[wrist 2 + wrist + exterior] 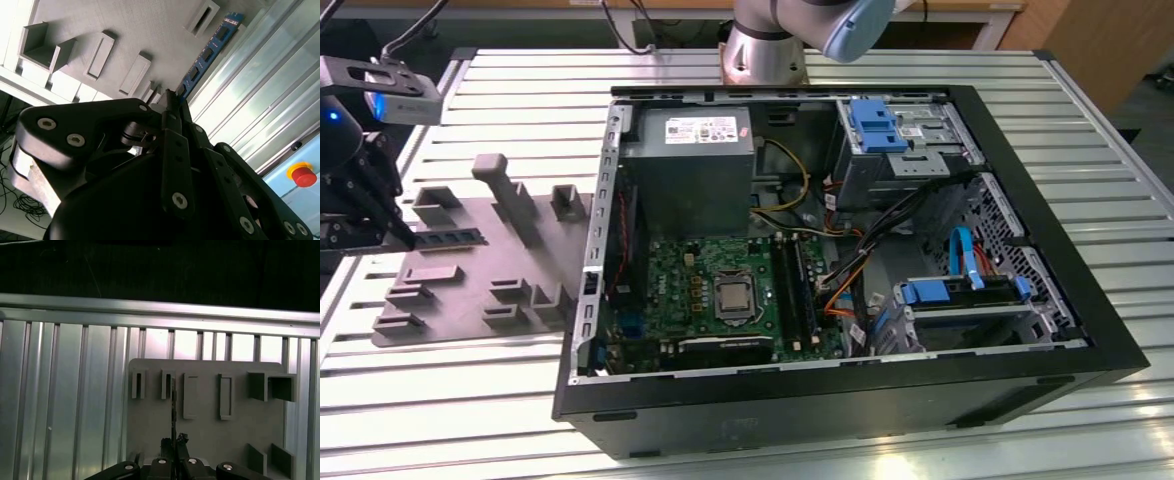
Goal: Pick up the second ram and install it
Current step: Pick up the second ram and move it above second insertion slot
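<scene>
The second ram (454,237) is a thin dark stick held on edge above the grey fixture plate (467,290), at the exterior view's left. My gripper (403,238) is at its near end, with the fingers closed together on the stick. In the second wrist view the ram (210,50) runs away from the gripper (171,97) along the plate's edge. The first wrist view shows the ram (173,405) edge-on, leading straight into the gripper (173,440). The stick is lifted clear of the fixture.
An open computer case (1067,340) lies on the slatted metal table (454,400), to the exterior view's right of the fixture. Its motherboard has long black memory sockets (794,290). Raised grey blocks (500,190) stand on the plate. A red stop button (303,175) sits beyond the table.
</scene>
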Controlling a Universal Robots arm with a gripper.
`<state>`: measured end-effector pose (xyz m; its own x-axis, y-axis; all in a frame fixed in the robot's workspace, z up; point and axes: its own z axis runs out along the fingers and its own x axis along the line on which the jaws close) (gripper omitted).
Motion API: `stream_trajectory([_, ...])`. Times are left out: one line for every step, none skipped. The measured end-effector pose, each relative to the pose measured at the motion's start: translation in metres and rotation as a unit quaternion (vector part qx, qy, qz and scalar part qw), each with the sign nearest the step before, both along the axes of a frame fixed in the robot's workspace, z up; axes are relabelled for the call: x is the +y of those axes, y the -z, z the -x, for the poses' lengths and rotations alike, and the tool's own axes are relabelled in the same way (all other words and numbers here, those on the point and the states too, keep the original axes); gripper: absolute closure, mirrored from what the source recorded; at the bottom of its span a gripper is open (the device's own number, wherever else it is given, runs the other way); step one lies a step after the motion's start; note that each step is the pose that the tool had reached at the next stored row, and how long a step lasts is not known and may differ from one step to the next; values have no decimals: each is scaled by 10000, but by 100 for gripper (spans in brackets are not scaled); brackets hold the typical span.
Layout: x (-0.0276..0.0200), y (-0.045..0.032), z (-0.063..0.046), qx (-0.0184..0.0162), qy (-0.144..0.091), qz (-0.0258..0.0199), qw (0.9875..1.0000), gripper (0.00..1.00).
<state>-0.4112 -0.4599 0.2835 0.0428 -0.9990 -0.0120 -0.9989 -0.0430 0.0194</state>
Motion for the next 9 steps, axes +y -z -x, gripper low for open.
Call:
stream_trajectory([0,-5,0,0,0,0,10000,86])
stream_trajectory([0,-11,0,1,0,0,10000,86])
stream_trajectory([0,-15,0,0,0,0,10000,86])
stream_trajectory([0,-18,0,-1,0,-1,10000,86])
stream_trajectory([0,-22,0,-1,0,0,10000,86])
stream_trajectory([0,-27,0,0,0,0,10000,86])
stream_trajectory([0,-30,0,0,0,0,10000,86])
stream_trajectory([0,-33,0,0,0,0,10000,86])
stream_trajectory([0,-37,0,0,0,0,10000,86])
